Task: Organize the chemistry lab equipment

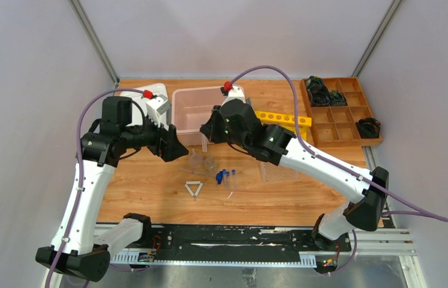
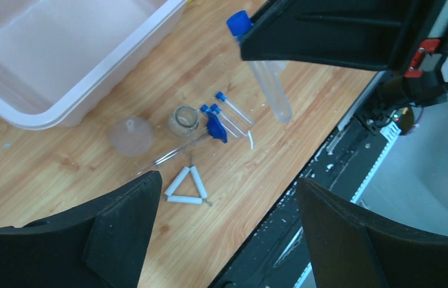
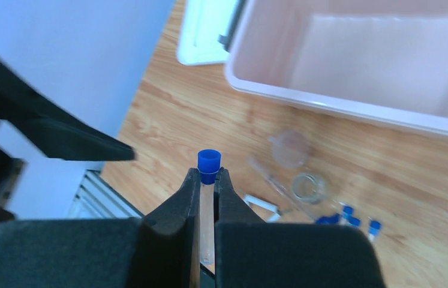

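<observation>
item 1, right gripper (image 3: 208, 180): fingers are pinching a clear tube with blue cap (image 3: 209, 161) just below the cap, the glass showing in the narrow slit between them. in the left wrist view this tube (image 2: 270, 87) is hanging in the air over the wood, cap uppermost, tilted.

item 2, left gripper (image 2: 227, 186): fingers are standing spread wide, holding nothing, hovering above the table (image 2: 59, 180).

item 3, loose tubes with blue caps (image 2: 231, 108): they are lying side by side on the wood, just beside a small glass beaker (image 2: 185, 120).

item 4, clear funnel (image 2: 131, 135): it is sitting near the beaker, on the side away from the tubes.

item 5, thin rod (image 2: 172, 153): it is lying between the beaker and the white triangle frame (image 2: 186, 187).

item 6, white triangle frame: it is lying flat, nearer the table's front edge than the other pieces.

item 7, clear plastic tube tray (image 1: 278, 173): it is lying to the right of the cluster, partly under the right arm.

item 8, pale pink bin (image 1: 192, 111): it is standing behind the cluster, nothing showing inside. a yellow rack (image 1: 282, 119) is lying to its right and a wooden compartment box (image 1: 341, 111) is sitting at the far right.
</observation>
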### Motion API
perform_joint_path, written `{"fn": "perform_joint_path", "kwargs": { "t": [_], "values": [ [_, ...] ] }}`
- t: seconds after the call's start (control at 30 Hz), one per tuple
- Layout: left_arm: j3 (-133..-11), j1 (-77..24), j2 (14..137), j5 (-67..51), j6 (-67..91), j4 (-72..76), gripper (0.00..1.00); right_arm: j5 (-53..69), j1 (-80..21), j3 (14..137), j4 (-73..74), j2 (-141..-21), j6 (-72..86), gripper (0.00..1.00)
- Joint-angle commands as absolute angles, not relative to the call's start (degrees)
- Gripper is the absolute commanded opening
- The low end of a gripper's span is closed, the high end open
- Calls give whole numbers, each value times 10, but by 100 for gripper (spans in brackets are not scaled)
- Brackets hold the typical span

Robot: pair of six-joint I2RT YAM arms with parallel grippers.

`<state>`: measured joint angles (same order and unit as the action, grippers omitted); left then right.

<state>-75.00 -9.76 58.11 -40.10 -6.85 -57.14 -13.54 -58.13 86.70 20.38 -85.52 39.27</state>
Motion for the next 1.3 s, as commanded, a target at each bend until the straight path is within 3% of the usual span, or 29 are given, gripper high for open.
{"fn": "perform_joint_path", "kwargs": {
  "t": [0.0, 0.27, 0.7, 0.8, 0.9, 1.03, 1.13, 1.27],
  "values": [
    [-758, -93, 583, -457, -43, -569, 87, -160, -611, 907, 117, -872, 384, 0],
    [-758, -93, 588, -491, -23, -557, 75, -166, -640, 909, 53, -884, 380, 0],
    [-774, -93, 621, -496, -21, -554, 36, -156, -653, 889, 22, -880, 391, 0],
    [-774, -93, 621, -493, -31, -554, 21, -155, -653, 879, 23, -877, 394, 0],
    [-771, -93, 620, -492, -48, -554, 8, -149, -650, 883, 48, -875, 397, 20],
    [-748, -93, 598, -498, -111, -554, 1, -79, -620, 918, 125, -877, 412, 43],
    [-730, -93, 579, -490, -155, -554, 0, 0, -593, 967, 200, -894, 409, 51],
    [-714, -93, 562, -485, -185, -553, 0, 61, -583, 1031, 278, -920, 375, 52]
  ]
}}
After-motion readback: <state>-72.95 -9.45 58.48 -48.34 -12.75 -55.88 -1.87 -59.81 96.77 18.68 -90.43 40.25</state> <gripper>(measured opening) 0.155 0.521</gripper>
